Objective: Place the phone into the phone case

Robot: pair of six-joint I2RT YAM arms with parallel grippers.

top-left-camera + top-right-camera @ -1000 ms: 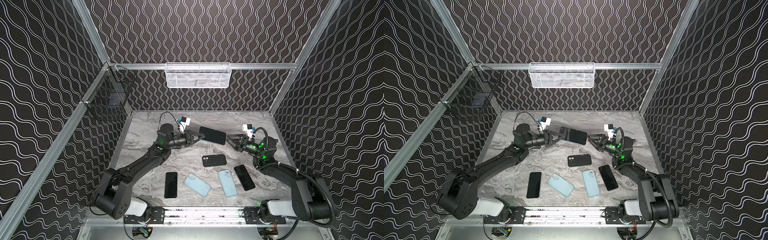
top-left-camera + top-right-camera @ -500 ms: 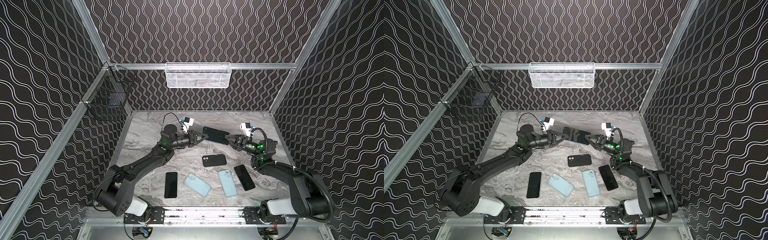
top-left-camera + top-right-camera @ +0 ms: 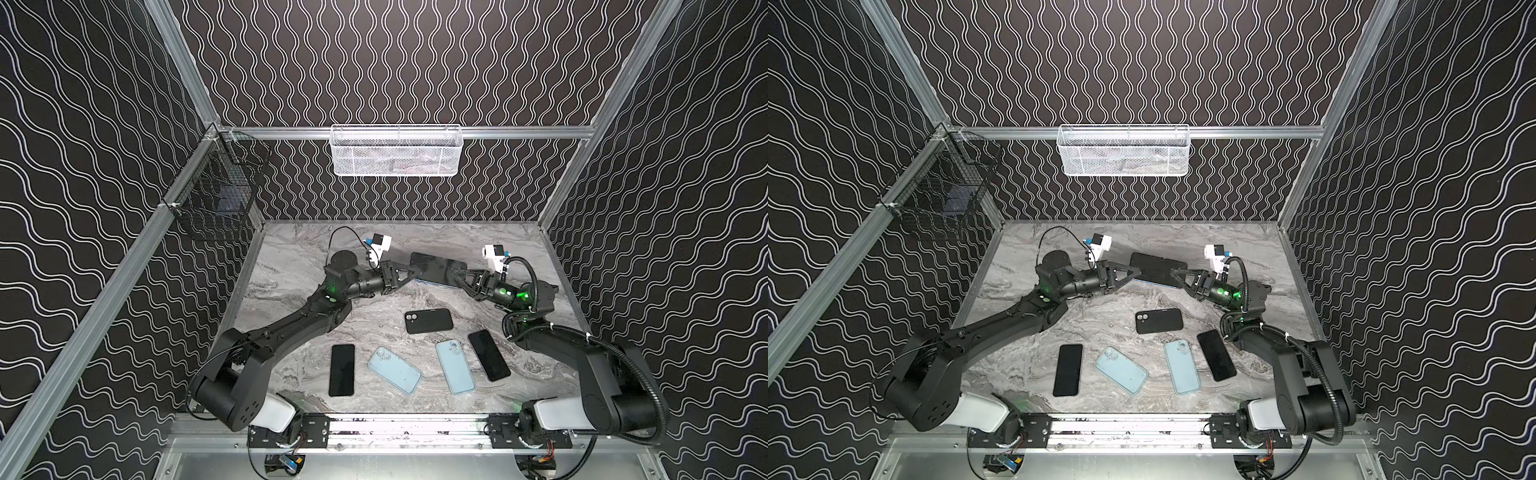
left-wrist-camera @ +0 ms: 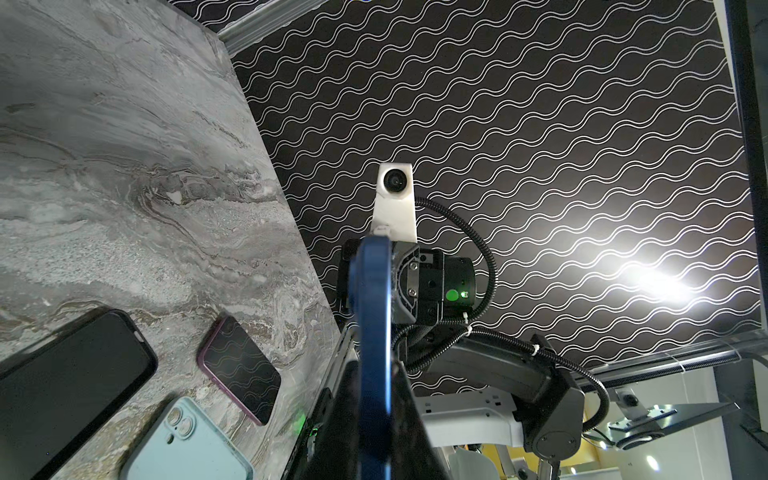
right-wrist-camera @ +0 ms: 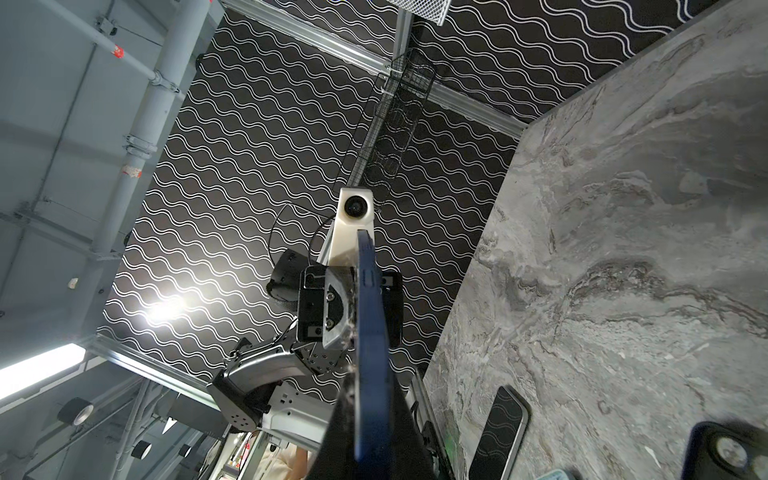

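Right gripper [image 3: 454, 275] came in and clamped the free end of the blue-edged phone [image 3: 436, 266]; left gripper [image 3: 415, 272] still pinches the other end. Grey marble tabletop [image 3: 291, 266], black wavy walls. Phone is held off the surface at rear middle, with bare marble either side; black case [image 3: 428, 321] lies just in front. Both forearms angle inward, grippers facing each other.
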